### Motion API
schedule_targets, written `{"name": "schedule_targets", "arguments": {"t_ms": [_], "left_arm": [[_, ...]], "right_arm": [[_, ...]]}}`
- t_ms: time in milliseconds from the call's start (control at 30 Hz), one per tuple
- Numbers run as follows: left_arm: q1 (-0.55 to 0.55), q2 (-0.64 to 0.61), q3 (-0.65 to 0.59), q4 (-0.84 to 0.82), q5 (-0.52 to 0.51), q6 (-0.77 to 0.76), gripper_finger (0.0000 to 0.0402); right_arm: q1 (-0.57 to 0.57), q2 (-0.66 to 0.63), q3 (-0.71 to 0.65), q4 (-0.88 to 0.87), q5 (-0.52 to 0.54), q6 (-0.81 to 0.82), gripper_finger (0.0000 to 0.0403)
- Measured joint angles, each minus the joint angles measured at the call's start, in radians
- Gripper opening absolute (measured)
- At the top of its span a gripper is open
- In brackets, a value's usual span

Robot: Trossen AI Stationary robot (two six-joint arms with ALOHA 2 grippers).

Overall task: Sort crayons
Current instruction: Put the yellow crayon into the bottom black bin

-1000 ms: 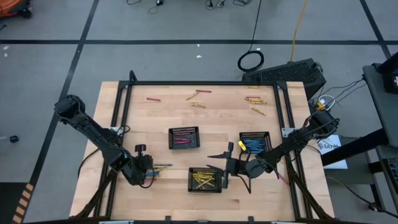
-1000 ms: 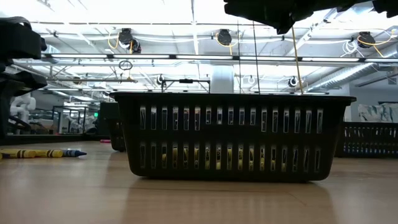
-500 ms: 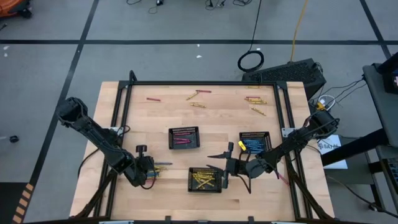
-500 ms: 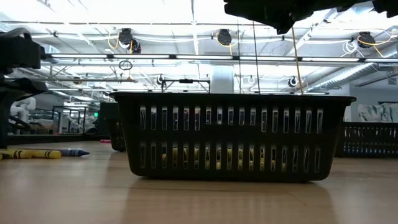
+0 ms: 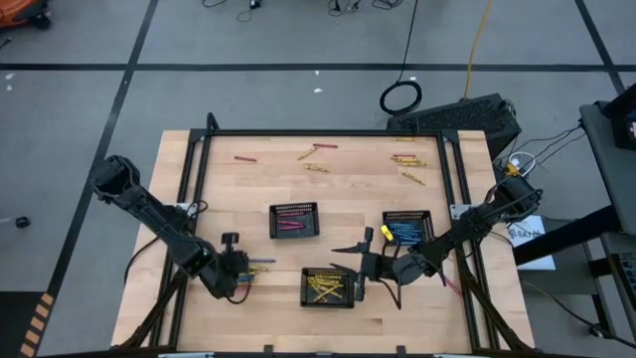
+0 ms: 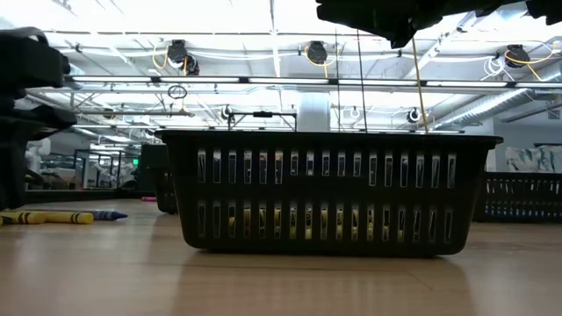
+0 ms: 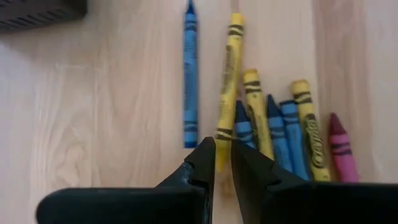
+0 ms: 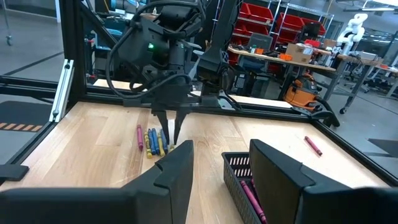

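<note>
On the table's [image 5: 258, 184] near left, the left end effector [image 7: 222, 163] hangs over a cluster of crayons [image 7: 273, 134], fingers nearly together astride a yellow crayon [image 7: 227, 87]. At centre sits a tray of yellow crayons [image 5: 328, 286]. Right of it, the right end effector [image 5: 360, 268] hovers, fingers apart and empty

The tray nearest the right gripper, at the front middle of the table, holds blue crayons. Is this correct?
Not quite. In the high view, that front middle tray beside the right gripper holds yellow crayons, not blue. The blue crayons lie in the tray on the right.
</note>
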Motion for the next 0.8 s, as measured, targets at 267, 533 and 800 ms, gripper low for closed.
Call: {"name": "schedule_targets", "arguments": {"t_ms": [267,533,800], "left_arm": [[0.049,0.0,0.0,0.047,0.04,0.081,0.005],[0.101,0.0,0.0,0.074,0.069,0.158,0.005],[0.143,0.035,0.0,0.179,0.128,0.248,0.005]], "right_arm": [[0.0,0.0,0.0,0.0,0.0,0.0,0.0141],[0.0,0.0,0.0,0.0,0.0,0.0,0.0141],[0.0,0.0,0.0,-0.006,0.0,0.0,0.0141]]}}
